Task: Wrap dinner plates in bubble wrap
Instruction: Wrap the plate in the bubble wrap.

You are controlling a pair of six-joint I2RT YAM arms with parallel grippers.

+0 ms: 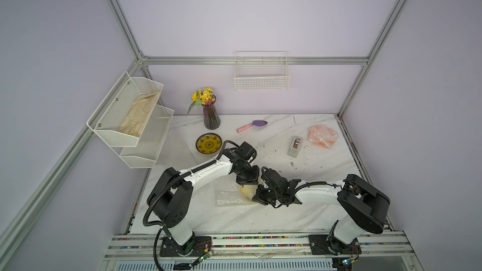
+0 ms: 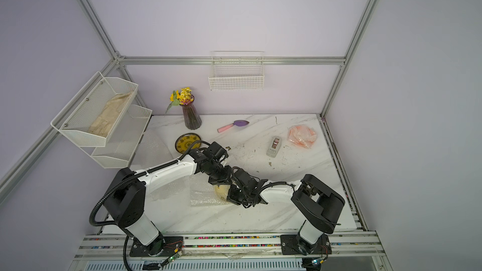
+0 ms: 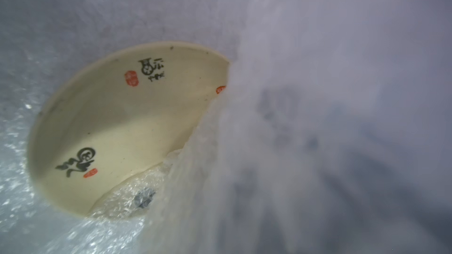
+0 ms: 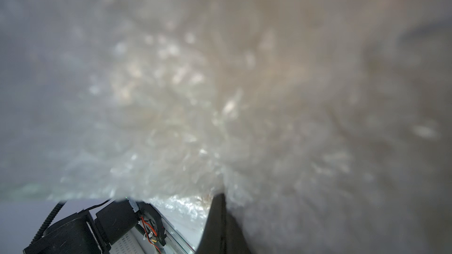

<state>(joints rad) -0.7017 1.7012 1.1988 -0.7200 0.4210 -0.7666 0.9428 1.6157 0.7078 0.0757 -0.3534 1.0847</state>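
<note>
A cream plate with dark marks (image 3: 117, 128) lies on a bubble wrap sheet (image 1: 227, 195) at the table's near middle, seen in both top views (image 2: 221, 191). A fold of that wrap (image 3: 293, 94) rises over part of the plate and hides my left gripper (image 1: 243, 184), which is shut on it. My right gripper (image 1: 257, 195) is shut on the wrap at the plate's right edge; one dark finger (image 4: 220, 218) shows under the blurred wrap. The yellow patterned plate (image 1: 208, 144) lies bare further back. An orange plate (image 1: 321, 135) sits bundled in wrap at the back right.
A second bubble wrap sheet (image 1: 177, 149) lies at the left under the mesh shelves (image 1: 109, 129), which hold a beige cloth (image 1: 139, 116). A flower vase (image 1: 211, 116), a pink-handled trowel (image 1: 251, 125) and a grey tape dispenser (image 1: 295, 146) stand further back. A wire basket (image 1: 261, 79) hangs on the wall.
</note>
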